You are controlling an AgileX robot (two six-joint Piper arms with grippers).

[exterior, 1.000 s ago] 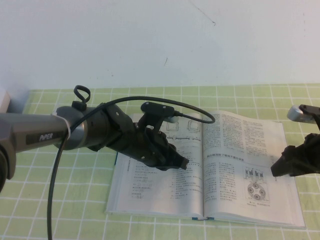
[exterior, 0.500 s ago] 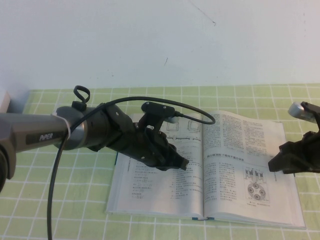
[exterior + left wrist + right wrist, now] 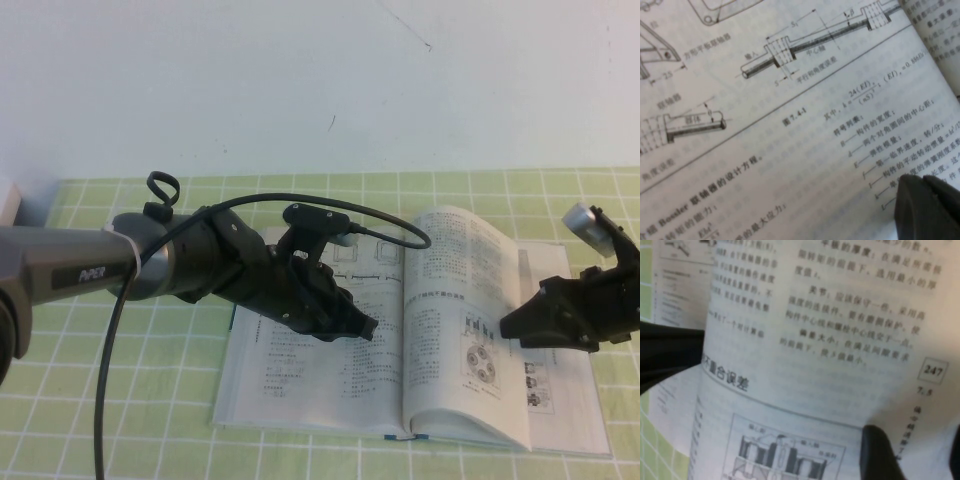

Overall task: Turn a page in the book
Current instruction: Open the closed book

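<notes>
The book [image 3: 300, 390] lies open on the green checked cloth. My left gripper [image 3: 365, 327] is shut, and its tips press on the left-hand leaf near the spine; they show in the left wrist view [image 3: 927, 202] on the printed text [image 3: 790, 125]. My right gripper [image 3: 508, 327] is open at the outer edge of the page [image 3: 455, 300]. That page, with the four-circle diagram [image 3: 478, 365], is bowed up off the right half. In the right wrist view the page [image 3: 840, 340] fills the frame and lies against my right gripper [image 3: 915, 440].
The leaf underneath [image 3: 555, 385] shows at the book's right. The left arm's cable [image 3: 400, 225] loops over the book's top. A grey object [image 3: 8, 205] sits at the far left by the white wall. Green cloth [image 3: 120, 420] surrounds the book.
My right gripper has moved left over the book, and the right-hand page has lifted and bowed toward the spine, uncovering the leaf below. The left arm has not moved.
</notes>
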